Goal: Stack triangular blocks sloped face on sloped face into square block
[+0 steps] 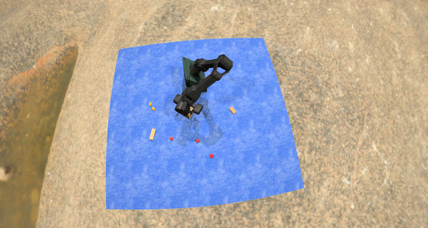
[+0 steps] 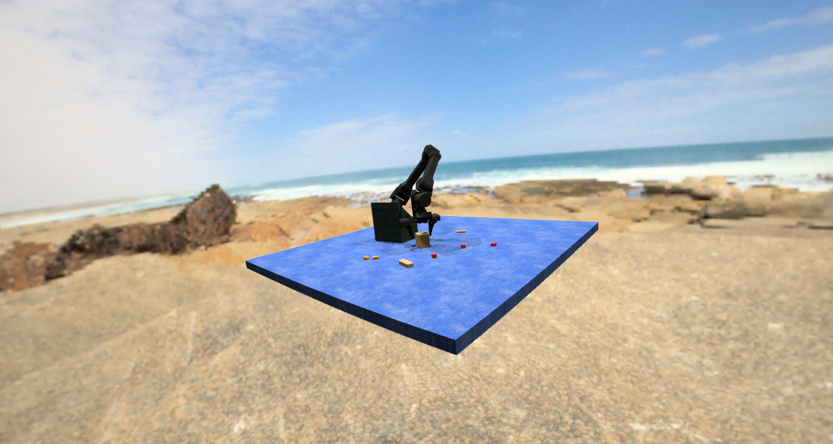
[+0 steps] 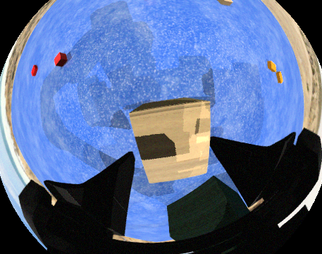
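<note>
The two tan triangular blocks (image 1: pixel 188 116) (image 2: pixel 422 241) (image 3: pixel 189 141) stand together on the blue table (image 1: pixel 248 166) (image 2: pixel 466 295) (image 3: pixel 171 39) as one squarish block, one on the other. In the wrist view its top looks nearly flat, with a thin line along the far edge; exact level and end alignment cannot be told. My gripper (image 2: pixel 423 235) (image 3: pixel 172 148) is open, low over the block, with one finger on each side. A gap shows at the left finger; the right fingertip appears very close to the block, and contact cannot be told. The arm hides much of the block in the top view.
A long tan block (image 1: pixel 152 134) (image 2: pixel 405 263) and two orange blocks (image 1: pixel 150 104) (image 1: pixel 153 108) lie left. Three red cubes (image 1: pixel 171 138) (image 1: pixel 197 140) (image 1: pixel 211 156) lie in front. A small tan block (image 1: pixel 232 110) (image 2: pixel 461 231) lies right. The dark green base (image 2: pixel 387 222) (image 3: pixel 199 208) stands behind.
</note>
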